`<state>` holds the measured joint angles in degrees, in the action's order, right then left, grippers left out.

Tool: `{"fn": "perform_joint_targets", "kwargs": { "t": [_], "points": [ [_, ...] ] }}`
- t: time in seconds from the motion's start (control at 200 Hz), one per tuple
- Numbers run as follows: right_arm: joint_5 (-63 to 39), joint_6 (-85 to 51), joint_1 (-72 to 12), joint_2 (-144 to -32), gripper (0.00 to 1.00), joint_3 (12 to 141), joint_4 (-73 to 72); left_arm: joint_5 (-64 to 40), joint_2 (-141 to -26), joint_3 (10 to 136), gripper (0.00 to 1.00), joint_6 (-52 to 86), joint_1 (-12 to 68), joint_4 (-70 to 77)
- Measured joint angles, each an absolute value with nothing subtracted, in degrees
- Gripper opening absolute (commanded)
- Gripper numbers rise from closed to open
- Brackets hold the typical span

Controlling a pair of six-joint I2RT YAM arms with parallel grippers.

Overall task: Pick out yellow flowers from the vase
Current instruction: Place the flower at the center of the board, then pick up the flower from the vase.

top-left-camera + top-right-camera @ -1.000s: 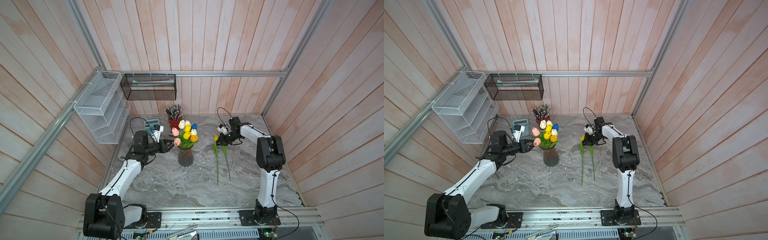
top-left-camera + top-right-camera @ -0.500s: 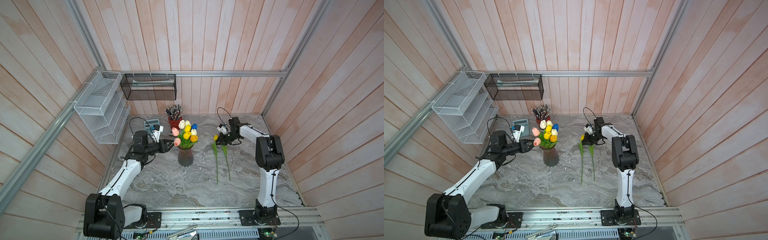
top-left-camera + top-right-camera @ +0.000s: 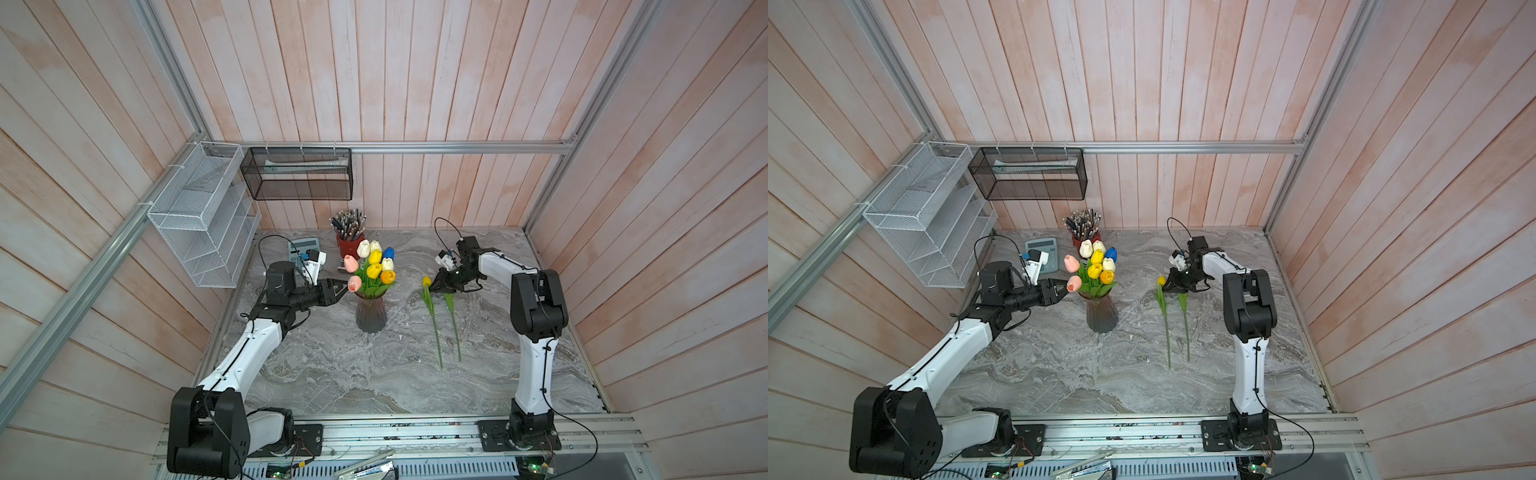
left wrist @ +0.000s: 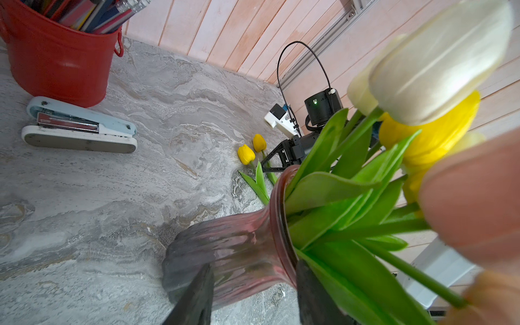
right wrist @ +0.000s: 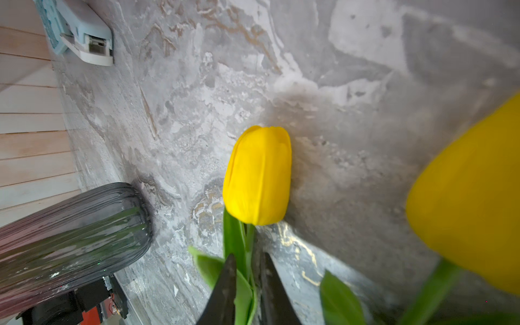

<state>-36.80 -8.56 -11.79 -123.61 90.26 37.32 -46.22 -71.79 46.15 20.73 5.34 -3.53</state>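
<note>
Grey marbled tabletop: carries all items. In both top views the two arms reach in from opposite sides.

Vase: dark ribbed glass, upright near the centre of the tabletop. It holds a mixed bouquet. Three yellow flowers, one orange-tinged, stand in it among white, pink and blue heads.

Left gripper: level with the vase rim, just beside it. The jaws stand part-way apart. The left wrist view shows them in front of the neck and rim; contact with the glass cannot be determined.

Right gripper: low over the tabletop, well apart from the vase. The jaws stand narrowly parted on either side of the stem of the yellow flower at the jaws, which lies flat. Whether they pinch it cannot be told. A neighbouring yellow flower lies alongside.

Step in hand, as judged: laying down the second of five flowers. The next move calls for full release and a lift clear of the leaves. It then calls for a stem-level approach to one yellow head without catching its neighbours.

Markings: none legible. Red cup of pencils, stapler and calculator show no readable brand.
</note>
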Motion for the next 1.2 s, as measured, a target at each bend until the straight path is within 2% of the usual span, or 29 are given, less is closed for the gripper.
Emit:
{"fn": "perform_joint_targets", "kwargs": {
  "t": [0.18, 0.39, 0.66, 0.885, 1.01, 1.195],
  "points": [
    [-33.4, -7.9, -12.0, -119.7, 0.19, 88.1, 38.0, -46.2, -71.8, 46.2, 0.48, 20.7, 5.3, -3.7],
    [-27.5, -5.4, -15.0, -106.0, 0.19, 85.1, 35.8, -46.2, -71.8, 46.2, 0.48, 20.8, 5.0, -3.6],
    [-23.2, -2.6, -23.2, -81.8, 0.23, 68.7, 19.8, -46.5, -71.8, 46.2, 0.48, 20.8, 4.5, -3.7],
    [-23.8, -5.0, -24.6, -69.2, 0.22, 56.3, 8.4, -47.1, -71.8, 46.2, 0.48, 20.8, 4.1, -4.1],
    [-23.4, -5.7, -31.2, -64.8, 0.19, 52.6, 4.0, -47.7, -71.8, 46.2, 0.48, 20.8, 4.1, -4.3],
    [-22.3, -6.6, -39.9, -64.1, 0.15, 52.2, -1.5, -47.7, -71.7, 46.2, 0.48, 20.7, 4.1, -5.0]
  ]
}}
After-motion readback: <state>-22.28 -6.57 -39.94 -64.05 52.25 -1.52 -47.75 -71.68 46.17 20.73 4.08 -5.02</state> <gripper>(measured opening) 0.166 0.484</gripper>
